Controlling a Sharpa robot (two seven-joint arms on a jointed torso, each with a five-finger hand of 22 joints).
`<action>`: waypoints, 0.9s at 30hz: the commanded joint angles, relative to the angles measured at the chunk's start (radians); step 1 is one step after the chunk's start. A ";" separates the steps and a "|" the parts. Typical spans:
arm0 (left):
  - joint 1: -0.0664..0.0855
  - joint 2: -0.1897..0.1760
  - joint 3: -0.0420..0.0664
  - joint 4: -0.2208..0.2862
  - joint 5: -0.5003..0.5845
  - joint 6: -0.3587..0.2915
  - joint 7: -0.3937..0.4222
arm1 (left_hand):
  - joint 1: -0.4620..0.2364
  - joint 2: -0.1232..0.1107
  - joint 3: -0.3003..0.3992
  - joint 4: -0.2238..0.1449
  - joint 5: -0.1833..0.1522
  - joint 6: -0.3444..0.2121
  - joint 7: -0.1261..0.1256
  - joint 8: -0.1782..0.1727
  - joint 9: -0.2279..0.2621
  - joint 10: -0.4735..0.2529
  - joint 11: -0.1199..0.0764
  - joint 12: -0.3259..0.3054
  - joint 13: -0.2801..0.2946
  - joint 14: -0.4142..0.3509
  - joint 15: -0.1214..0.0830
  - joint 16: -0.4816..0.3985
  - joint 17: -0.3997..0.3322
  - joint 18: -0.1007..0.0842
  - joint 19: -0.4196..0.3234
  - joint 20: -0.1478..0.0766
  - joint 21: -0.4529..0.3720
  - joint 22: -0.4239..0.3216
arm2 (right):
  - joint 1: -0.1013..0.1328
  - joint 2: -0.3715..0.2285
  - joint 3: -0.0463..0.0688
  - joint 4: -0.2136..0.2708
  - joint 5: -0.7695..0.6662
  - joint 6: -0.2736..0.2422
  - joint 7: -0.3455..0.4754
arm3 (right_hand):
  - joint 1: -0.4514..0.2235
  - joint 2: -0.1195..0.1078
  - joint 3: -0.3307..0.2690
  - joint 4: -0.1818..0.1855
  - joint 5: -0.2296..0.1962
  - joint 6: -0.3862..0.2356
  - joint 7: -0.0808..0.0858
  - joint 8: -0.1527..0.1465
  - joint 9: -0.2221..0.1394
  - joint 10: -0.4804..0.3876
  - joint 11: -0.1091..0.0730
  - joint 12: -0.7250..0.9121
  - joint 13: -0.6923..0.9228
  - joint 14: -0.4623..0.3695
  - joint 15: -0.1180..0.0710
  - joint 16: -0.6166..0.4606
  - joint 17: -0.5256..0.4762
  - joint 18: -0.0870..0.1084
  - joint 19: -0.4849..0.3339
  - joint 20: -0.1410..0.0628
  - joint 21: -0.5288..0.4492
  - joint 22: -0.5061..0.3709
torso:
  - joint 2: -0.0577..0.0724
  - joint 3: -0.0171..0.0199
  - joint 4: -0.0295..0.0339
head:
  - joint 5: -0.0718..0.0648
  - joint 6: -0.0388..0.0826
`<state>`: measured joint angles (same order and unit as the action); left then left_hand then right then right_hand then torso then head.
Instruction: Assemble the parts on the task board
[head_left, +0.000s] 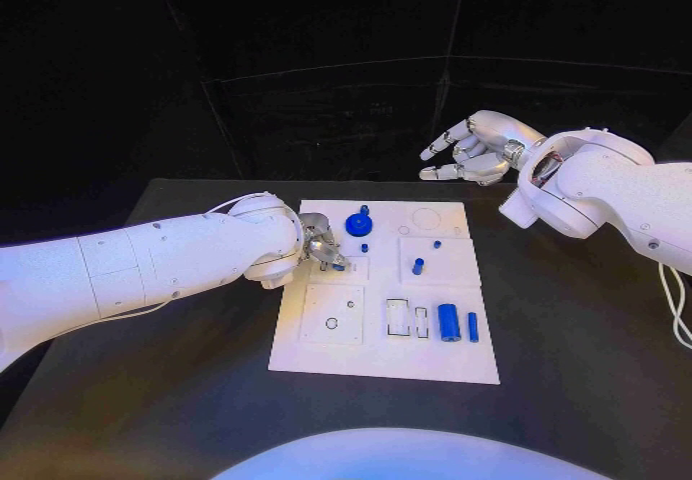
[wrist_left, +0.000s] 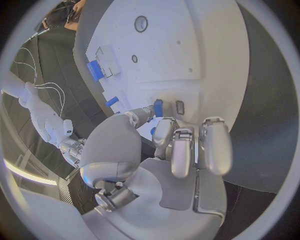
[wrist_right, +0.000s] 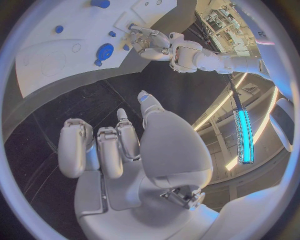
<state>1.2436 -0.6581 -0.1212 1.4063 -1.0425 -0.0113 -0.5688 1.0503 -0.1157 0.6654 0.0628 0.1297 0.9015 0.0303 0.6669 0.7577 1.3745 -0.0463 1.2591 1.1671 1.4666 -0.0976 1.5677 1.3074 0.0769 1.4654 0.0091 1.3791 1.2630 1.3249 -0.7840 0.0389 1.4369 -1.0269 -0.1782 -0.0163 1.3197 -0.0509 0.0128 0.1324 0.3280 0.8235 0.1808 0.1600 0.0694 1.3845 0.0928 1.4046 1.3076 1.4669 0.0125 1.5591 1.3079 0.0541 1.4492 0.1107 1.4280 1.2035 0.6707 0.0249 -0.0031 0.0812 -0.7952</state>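
Observation:
The white task board (head_left: 378, 350) lies in the middle of the black table. My left hand (head_left: 320, 248) is low over the board's left side and pinches a small blue part (wrist_left: 158, 107) between thumb and a finger, right beside a small rectangular slot (wrist_left: 180, 107). A round blue knob part (head_left: 359, 220) stands just beyond that hand. Two small blue pegs (head_left: 418, 266) stand mid-board. A blue cylinder (head_left: 450, 322) and a thin blue bar (head_left: 473, 326) lie at the board's near right. My right hand (head_left: 473, 148) hangs above the table's far edge, fingers apart, holding nothing.
Empty cut-outs (head_left: 397, 316) sit left of the blue cylinder, and a square plate with a small ring (head_left: 332, 323) is at the board's near left. Bare black table (head_left: 577, 350) surrounds the board. My right forearm (head_left: 606, 195) hangs over the far right corner.

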 joint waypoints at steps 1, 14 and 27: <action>-0.003 0.003 -0.003 -0.009 0.001 0.039 -0.017 | -0.017 0.023 0.125 -0.113 0.003 0.015 -0.006 0.003 -0.004 0.007 0.000 0.005 -0.001 0.104 -0.005 0.003 0.263 -0.016 0.017 -0.002 0.004 0.003 | 0.002 0.001 0.001 0.000 -0.002 0.007 0.011 | -0.005 0.005 -0.007 -0.001 0.004 0.000 -0.002 0.004 -0.001 -0.005 -0.002 -0.005 0.023 0.095 -0.002 -0.007 0.229 0.014 -0.007 0.001 -0.006 -0.001 | 0.000 0.0004 0.0005 | 0.000 -0.001; -0.002 0.019 -0.003 -0.030 0.015 0.077 -0.027 | -0.107 0.064 0.035 -0.030 -0.001 0.038 -0.012 -0.001 -0.018 0.011 -0.003 0.012 0.006 0.104 -0.007 0.003 0.263 -0.018 0.021 -0.004 0.012 0.018 | 0.002 0.002 0.001 0.001 -0.002 0.012 0.014 | -0.004 0.006 -0.007 0.000 0.005 0.000 -0.002 0.004 -0.001 -0.005 -0.002 -0.005 0.022 0.095 -0.002 -0.007 0.228 0.014 -0.008 0.001 -0.007 -0.003 | 0.000 0.0006 0.0000 | -0.005 -0.002; -0.002 0.026 -0.003 -0.039 0.018 0.080 -0.023 | -0.148 0.048 -0.051 -0.009 -0.002 0.054 -0.017 -0.006 -0.028 0.017 -0.007 0.020 0.016 0.104 -0.011 0.003 0.263 -0.020 0.023 -0.007 0.017 0.028 | 0.002 0.004 0.001 -0.001 -0.002 0.012 0.015 | -0.004 0.006 -0.007 0.000 0.005 0.000 -0.002 0.004 -0.001 -0.005 -0.002 -0.005 0.022 0.095 -0.002 -0.007 0.228 0.014 -0.008 0.001 -0.007 -0.003 | 0.000 0.0000 -0.0003 | -0.008 -0.004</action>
<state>1.2461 -0.6317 -0.1204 1.3703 -1.0270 0.0394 -0.5762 0.9108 -0.0672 0.6214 0.0533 0.1315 0.9550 0.0087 0.6675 0.7307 1.3831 -0.0522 1.2753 1.1824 1.4629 -0.1015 1.5677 1.3074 0.0769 1.4653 0.0091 1.3916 1.2892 1.3248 -0.7808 0.0389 1.4364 -1.0273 -0.1717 -0.0122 1.3197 -0.0509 0.0129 0.1323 0.3280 0.8236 0.1809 0.1595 0.0694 1.3845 0.0928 1.4046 1.3076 1.4669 0.0125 1.5545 1.3076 0.0541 1.4492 0.1106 1.4240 1.2019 0.6707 0.0252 -0.0024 0.0739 -0.7981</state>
